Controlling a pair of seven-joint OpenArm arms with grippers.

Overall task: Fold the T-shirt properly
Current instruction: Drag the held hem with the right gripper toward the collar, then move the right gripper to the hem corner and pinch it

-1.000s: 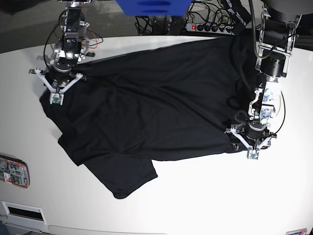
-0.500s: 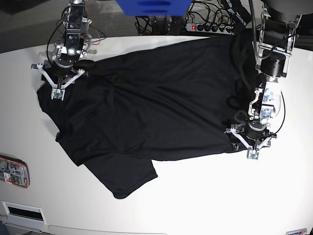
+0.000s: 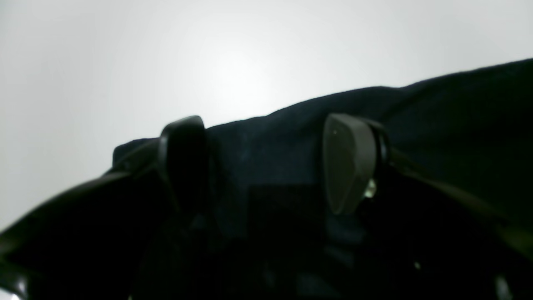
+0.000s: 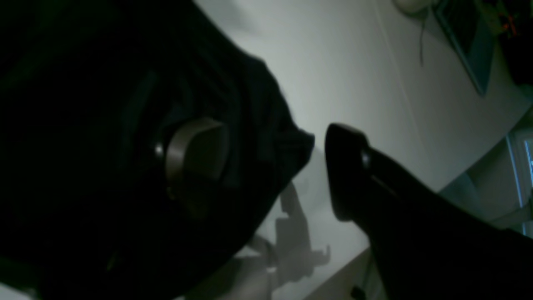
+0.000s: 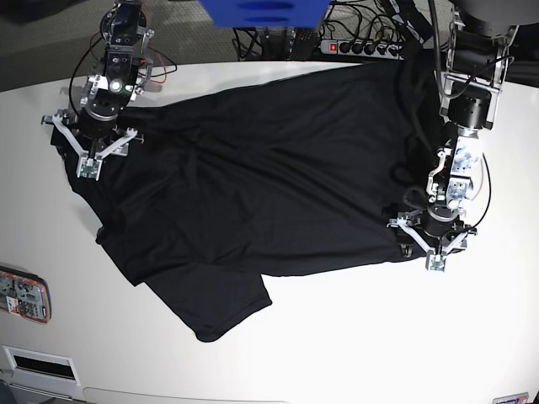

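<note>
The black T-shirt lies spread over the white table, with one sleeve pointing to the front edge. My right gripper is at the shirt's far left corner. In the right wrist view this gripper is open; the shirt's edge lies loose by one finger and the other finger stands over bare table. My left gripper sits on the shirt's right edge. In the left wrist view it stands open, its fingers wide apart over the fabric.
A flat red-edged object lies at the table's left edge, and a white box sits at the front left. Behind the table are a blue box, a power strip and cables.
My right gripper has opened and shifted a little left and back, letting go of the shirt's corner. The left arm has not moved.
</note>
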